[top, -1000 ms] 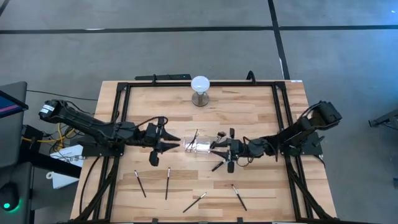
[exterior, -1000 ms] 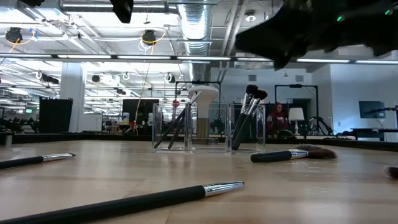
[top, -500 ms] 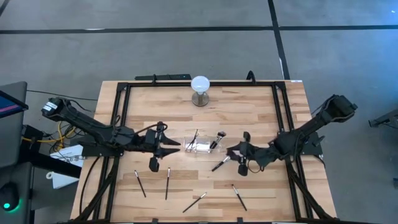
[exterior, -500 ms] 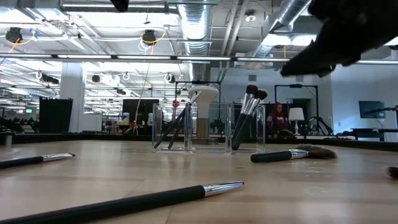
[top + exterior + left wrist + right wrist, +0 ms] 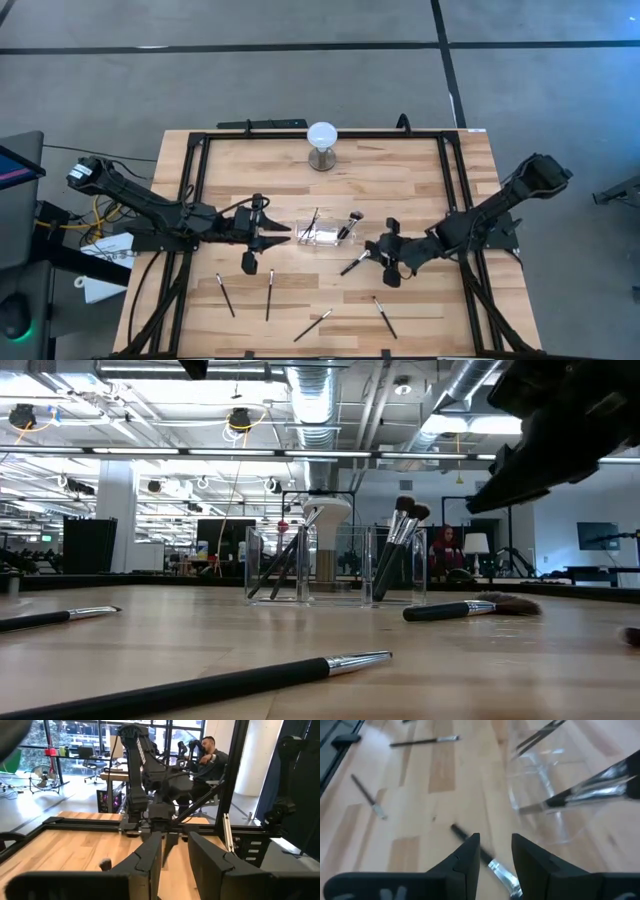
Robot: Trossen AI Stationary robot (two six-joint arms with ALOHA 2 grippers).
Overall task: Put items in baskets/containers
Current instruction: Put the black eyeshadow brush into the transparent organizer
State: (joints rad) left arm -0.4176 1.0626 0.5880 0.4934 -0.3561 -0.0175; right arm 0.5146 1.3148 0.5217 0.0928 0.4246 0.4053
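We're in an open industrial lab. Exposed ceiling ducts (image 5: 318,400) run overhead, and more robot arms (image 5: 145,775) stand by desks beyond the table (image 5: 400,190).

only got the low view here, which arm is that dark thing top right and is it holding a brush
Observer: That is the right gripper, holding nothing; its fingers are slightly apart over a loose brush.
Operator: how many brushes still lie on the table
Observer: The high view shows five: that one, plus four nearer the front edge.
Operator: where's the left arm
Observer: The left gripper hovers beside the clear holder, on its left end, empty and slightly open.
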